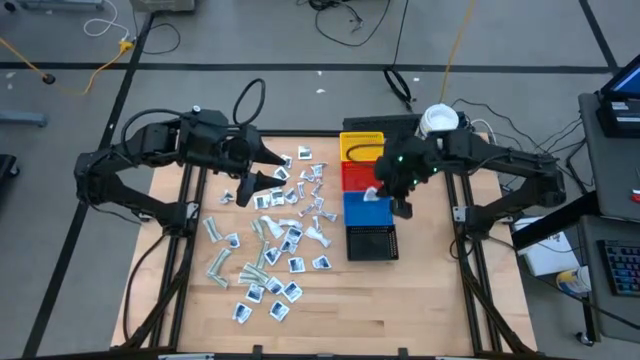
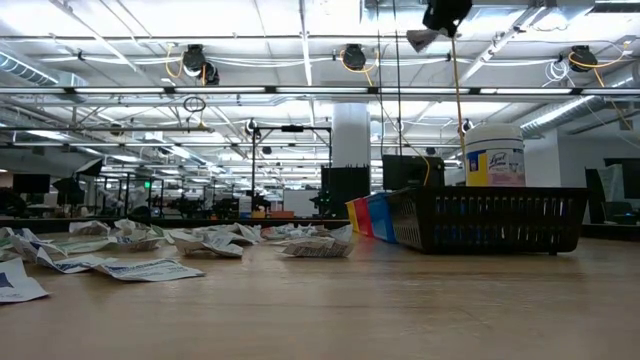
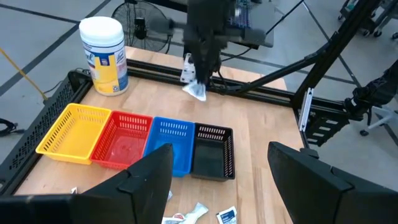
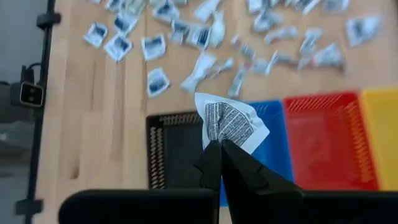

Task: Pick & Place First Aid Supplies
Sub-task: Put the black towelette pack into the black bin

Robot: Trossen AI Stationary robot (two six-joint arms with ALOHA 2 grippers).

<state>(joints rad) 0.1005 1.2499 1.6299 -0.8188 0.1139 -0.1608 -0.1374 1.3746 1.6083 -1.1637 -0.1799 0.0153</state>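
Observation:
Many small first aid packets [image 1: 275,235] lie scattered on the wooden table, left of a row of bins: yellow [image 1: 362,147], red [image 1: 356,176], blue [image 1: 367,212] and black [image 1: 371,243]. My right gripper [image 4: 221,152] is high over the blue and red bins, shut on one white packet with dark print [image 4: 231,123]. The same packet [image 3: 194,88] also shows in the left wrist view and, as the packet [image 2: 422,40], at the top of the low view. My left gripper [image 1: 262,168] hovers open above the far part of the pile, with nothing between its fingers. My right gripper pinches the packet's edge [image 4: 217,140] between its two fingertips. The fingers slant downward from the table's right side. The rest of the packet sticks out past the fingertips and hangs below them, lifted clear, high over the bins.
A big white jar with a yellow label [image 1: 437,121] stands at the far right behind the bins. A black frame rail [image 1: 462,215] runs along the table's right side, another rail [image 1: 185,215] along the left. Bare wood [image 1: 400,310] lies near the front edge.

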